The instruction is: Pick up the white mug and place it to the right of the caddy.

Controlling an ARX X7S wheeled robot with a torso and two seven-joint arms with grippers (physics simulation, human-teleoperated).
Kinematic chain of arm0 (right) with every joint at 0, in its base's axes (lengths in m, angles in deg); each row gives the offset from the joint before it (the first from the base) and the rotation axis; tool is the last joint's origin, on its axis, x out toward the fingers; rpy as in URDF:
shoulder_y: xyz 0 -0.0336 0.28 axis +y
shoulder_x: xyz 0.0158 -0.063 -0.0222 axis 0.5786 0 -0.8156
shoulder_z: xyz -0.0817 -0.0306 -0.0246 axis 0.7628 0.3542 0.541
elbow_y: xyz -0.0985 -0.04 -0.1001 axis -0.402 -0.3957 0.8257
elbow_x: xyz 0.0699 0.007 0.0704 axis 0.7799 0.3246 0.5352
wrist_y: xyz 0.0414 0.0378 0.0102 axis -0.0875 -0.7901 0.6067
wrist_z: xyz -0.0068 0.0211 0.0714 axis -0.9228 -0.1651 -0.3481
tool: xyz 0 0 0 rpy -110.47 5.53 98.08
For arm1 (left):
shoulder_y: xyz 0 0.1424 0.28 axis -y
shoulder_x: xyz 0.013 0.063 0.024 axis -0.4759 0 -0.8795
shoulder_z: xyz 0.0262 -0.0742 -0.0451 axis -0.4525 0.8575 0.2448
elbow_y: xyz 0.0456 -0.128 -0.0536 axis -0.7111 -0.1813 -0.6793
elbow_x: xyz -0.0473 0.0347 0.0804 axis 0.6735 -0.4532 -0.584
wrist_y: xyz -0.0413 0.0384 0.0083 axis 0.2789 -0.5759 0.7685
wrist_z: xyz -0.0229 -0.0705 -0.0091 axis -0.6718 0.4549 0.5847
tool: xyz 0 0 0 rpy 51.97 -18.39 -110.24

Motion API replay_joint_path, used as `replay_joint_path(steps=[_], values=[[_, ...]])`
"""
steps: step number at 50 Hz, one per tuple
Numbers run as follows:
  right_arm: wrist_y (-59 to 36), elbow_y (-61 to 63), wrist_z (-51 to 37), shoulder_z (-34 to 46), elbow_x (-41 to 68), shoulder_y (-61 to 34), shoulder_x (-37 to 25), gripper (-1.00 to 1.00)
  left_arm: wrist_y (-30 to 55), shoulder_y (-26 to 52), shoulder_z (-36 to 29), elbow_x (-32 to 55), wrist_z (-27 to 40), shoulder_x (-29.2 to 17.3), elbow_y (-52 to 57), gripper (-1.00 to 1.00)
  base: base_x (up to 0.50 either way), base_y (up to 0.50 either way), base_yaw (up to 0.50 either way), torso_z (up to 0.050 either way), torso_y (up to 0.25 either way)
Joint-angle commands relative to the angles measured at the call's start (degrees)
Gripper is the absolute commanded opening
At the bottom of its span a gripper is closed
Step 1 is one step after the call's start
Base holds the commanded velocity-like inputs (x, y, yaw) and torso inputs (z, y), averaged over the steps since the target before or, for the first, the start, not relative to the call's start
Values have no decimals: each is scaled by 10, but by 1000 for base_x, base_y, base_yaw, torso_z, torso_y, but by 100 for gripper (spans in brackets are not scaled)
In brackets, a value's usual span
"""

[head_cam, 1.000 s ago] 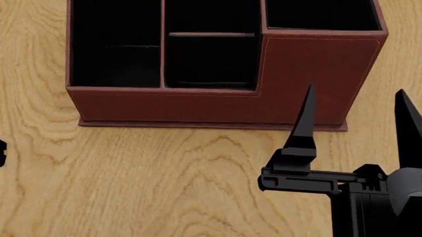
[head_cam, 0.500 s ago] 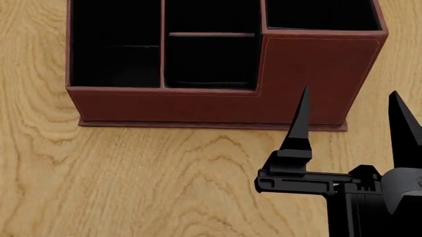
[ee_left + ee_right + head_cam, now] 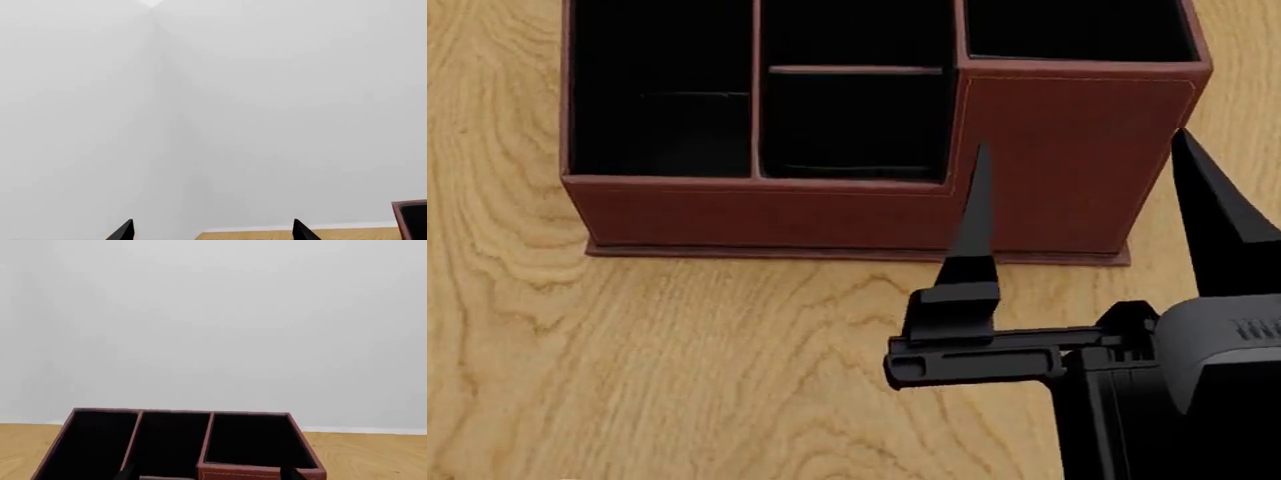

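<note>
The white mug shows in no view. The caddy [image 3: 827, 215] is a reddish-brown box with black-lined compartments, and it fills the upper part of the head view on the wooden table. My right gripper [image 3: 1081, 145] hangs open just in front of the caddy's taller right section, with nothing between its black fingers. In the right wrist view the caddy [image 3: 180, 412] lies straight ahead of my right gripper [image 3: 208, 475]. In its own wrist view my left gripper [image 3: 212, 231] is open and empty, facing a pale wall. A corner of the caddy [image 3: 410, 220] shows at that view's edge.
The light wooden table [image 3: 694, 350] stretches in front of the caddy and to its left. A plain pale wall [image 3: 213, 315] stands behind the table's far edge.
My right gripper has moved forward and to the left, closer to the caddy's front. The bit of the left arm seen at the left edge a second ago has left the head view.
</note>
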Motion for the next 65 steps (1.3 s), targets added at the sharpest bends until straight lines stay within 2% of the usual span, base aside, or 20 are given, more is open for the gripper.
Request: replay_joint_path(steps=[1,5,8,18,35,65], values=[[-129,44,-157,2,249,-124,-58,100,-8,-13,15,11,7,-3,2,100,0,0,0,0,0],[-165,16,-241,16,404,-185,-62,100,-4,-13,20,16,10,-7,6,100,0,0,0,0,0],[-177,0,-275,42,463,-211,-62,100,-7,-15,22,19,12,-9,6,100,0,0,0,0,0],[-193,-38,-319,107,547,-250,-45,100,-8,-17,24,27,23,-18,6,100,0,0,0,0,0],[-202,-97,-375,201,626,-268,-18,100,-15,-21,13,29,36,-25,-3,100,0,0,0,0,0],[-206,-108,-426,286,690,-247,-31,100,3,-1,-19,41,64,-47,4,100,0,0,0,0,0]])
